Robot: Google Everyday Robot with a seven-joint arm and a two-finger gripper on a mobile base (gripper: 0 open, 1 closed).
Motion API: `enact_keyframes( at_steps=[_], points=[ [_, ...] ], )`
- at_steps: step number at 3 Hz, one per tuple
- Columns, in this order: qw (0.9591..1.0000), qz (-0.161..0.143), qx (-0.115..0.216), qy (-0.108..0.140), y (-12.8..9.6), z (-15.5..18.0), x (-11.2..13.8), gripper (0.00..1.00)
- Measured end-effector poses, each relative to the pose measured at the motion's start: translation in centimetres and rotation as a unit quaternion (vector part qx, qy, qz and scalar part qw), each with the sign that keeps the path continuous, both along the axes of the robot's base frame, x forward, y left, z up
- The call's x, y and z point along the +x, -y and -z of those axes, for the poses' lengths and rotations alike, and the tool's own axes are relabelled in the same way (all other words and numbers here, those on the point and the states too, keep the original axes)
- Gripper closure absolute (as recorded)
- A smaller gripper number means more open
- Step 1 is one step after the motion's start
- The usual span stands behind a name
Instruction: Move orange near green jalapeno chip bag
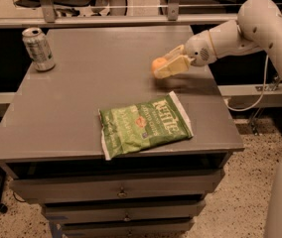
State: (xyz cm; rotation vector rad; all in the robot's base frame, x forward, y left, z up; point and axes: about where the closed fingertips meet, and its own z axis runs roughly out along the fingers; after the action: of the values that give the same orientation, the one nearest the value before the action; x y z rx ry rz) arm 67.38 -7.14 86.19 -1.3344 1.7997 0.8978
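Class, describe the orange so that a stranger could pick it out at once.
Start at the grey table. Over its right side, the gripper holds the orange. It alone is small and round; the chip bag is flat, the soda can tall.

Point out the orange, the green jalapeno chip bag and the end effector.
orange (156,64), camera view: its exposed left side.
green jalapeno chip bag (143,126), camera view: middle of its green face.
end effector (166,66), camera view: midway between its fingertips, shut on the orange.
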Motion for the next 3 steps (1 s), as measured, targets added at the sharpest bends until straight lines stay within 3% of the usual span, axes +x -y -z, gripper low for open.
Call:
enact_keyframes(
  at_steps=[1, 3],
  points=[
    [0.9994, -0.03, 0.013, -0.015, 0.5, 0.0, -3.3, 1.0],
    [0.9961, -0.081, 0.036, 0.001, 0.2, 0.6, -8.1, 1.0]
  ],
)
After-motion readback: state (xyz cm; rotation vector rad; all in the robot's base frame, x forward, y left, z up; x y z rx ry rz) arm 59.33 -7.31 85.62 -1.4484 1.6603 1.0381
